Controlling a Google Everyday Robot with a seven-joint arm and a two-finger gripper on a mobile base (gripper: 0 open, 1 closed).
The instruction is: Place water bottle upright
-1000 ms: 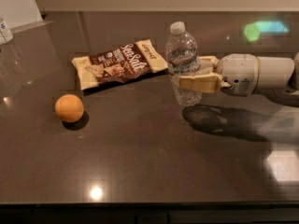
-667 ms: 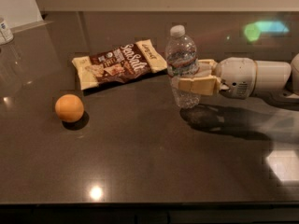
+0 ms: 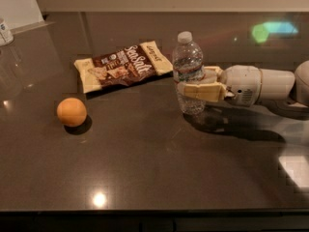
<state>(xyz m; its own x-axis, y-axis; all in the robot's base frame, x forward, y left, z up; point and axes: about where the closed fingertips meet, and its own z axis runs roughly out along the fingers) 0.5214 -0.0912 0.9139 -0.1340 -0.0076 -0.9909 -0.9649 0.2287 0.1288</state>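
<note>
The water bottle (image 3: 189,62) stands upright on the dark table (image 3: 159,163), right of centre. It is clear and ribbed, with a white cap and a label band around its middle. My gripper (image 3: 195,84) reaches in from the right at the height of the bottle's lower half. One cream finger (image 3: 203,92) lies across the front of the bottle and the other shows behind it, so the fingers are closed around the bottle. The bottle's base rests on or sits just at the table top.
A brown and cream snack bag (image 3: 123,65) lies flat just left of the bottle. An orange ball (image 3: 71,111) sits further left, nearer the front. A small white container (image 3: 5,31) stands at the far left edge. The arm (image 3: 270,85) stretches off to the right.
The bottle and gripper have shifted slightly lower and a touch left; the bottle stays upright in the fingers. The bag and ball have not moved.
</note>
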